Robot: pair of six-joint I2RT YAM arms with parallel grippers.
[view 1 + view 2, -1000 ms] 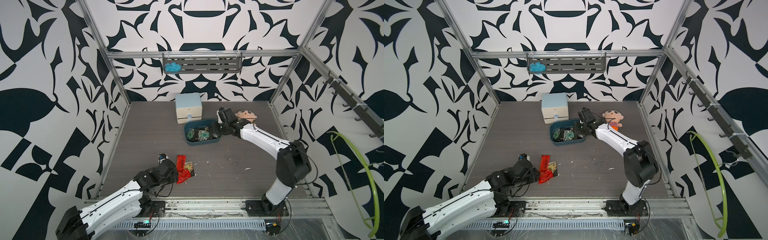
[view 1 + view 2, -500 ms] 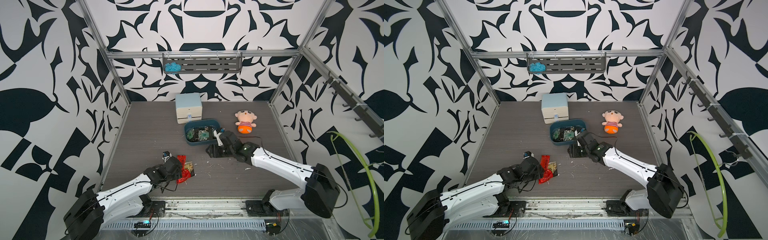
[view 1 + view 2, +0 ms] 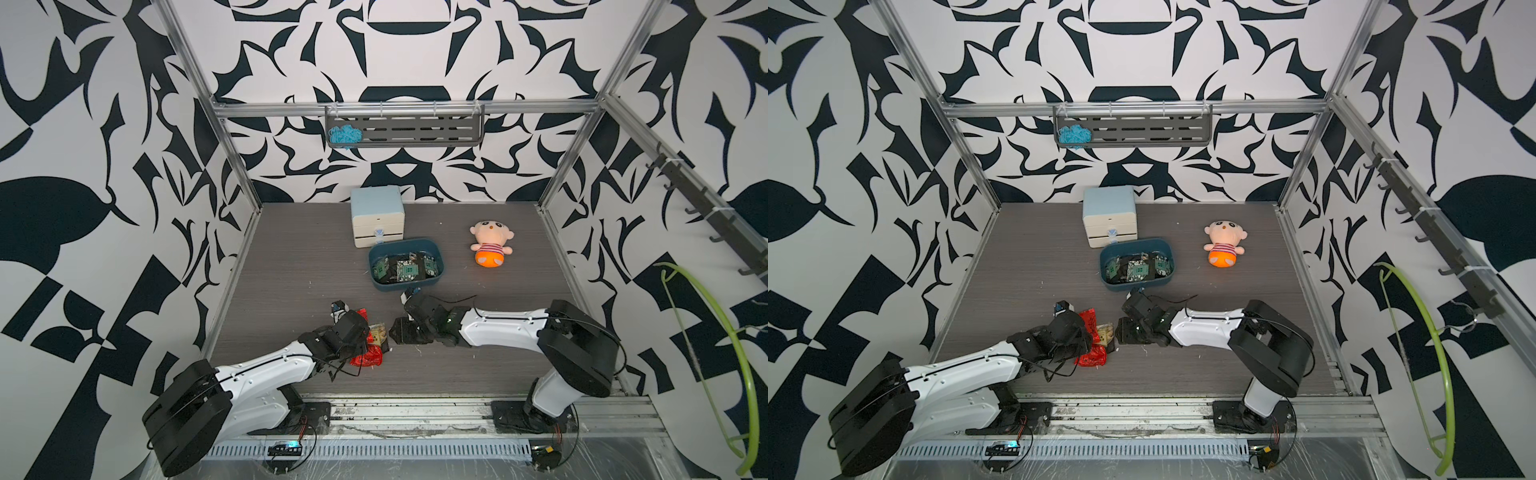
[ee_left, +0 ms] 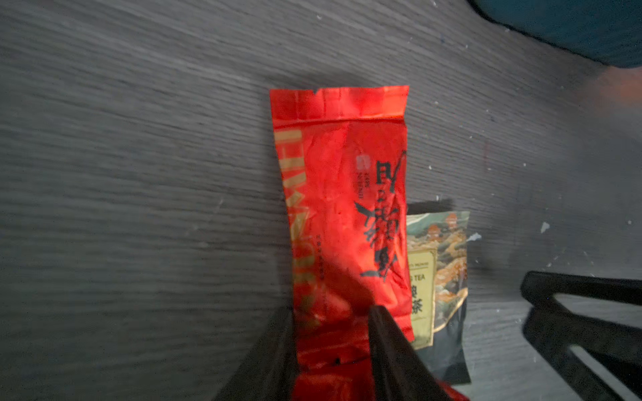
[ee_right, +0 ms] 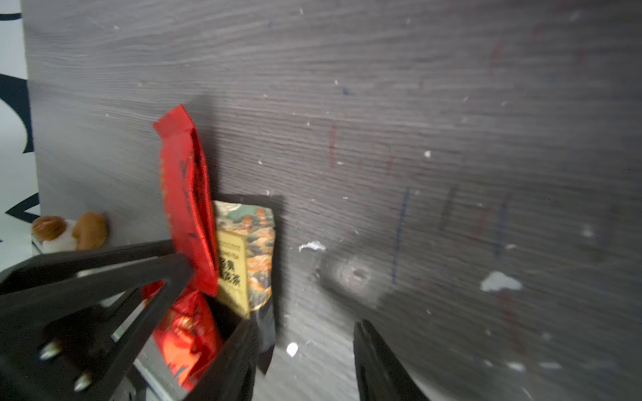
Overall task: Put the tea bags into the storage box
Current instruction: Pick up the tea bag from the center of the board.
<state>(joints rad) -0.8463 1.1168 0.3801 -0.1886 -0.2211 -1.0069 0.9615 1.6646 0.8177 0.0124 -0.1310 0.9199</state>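
Observation:
Two red tea bags (image 3: 368, 357) and a tan-and-black one (image 3: 378, 332) lie in a small pile at the front of the table. My left gripper (image 4: 330, 312) is closing on the long red tea bag (image 4: 340, 194), which stands on edge (image 5: 187, 208) in the right wrist view. My right gripper (image 5: 302, 324) is open over bare table, with one finger (image 5: 239, 347) against the tan-and-black tea bag (image 5: 250, 250). In both top views the teal storage box (image 3: 409, 286) (image 3: 1138, 286) sits behind, holding several black-and-green tea bags (image 3: 405, 268).
A pale blue drawer cabinet (image 3: 377, 216) stands just behind the box. A plush doll (image 3: 490, 245) lies at the back right. A wall shelf (image 3: 415, 133) holds blue yarn. Both arms (image 3: 1204, 328) meet over the front pile.
My right arm has swung from the storage box down to the front pile. My left gripper has pushed forward onto the red tea bag and is closing on it.

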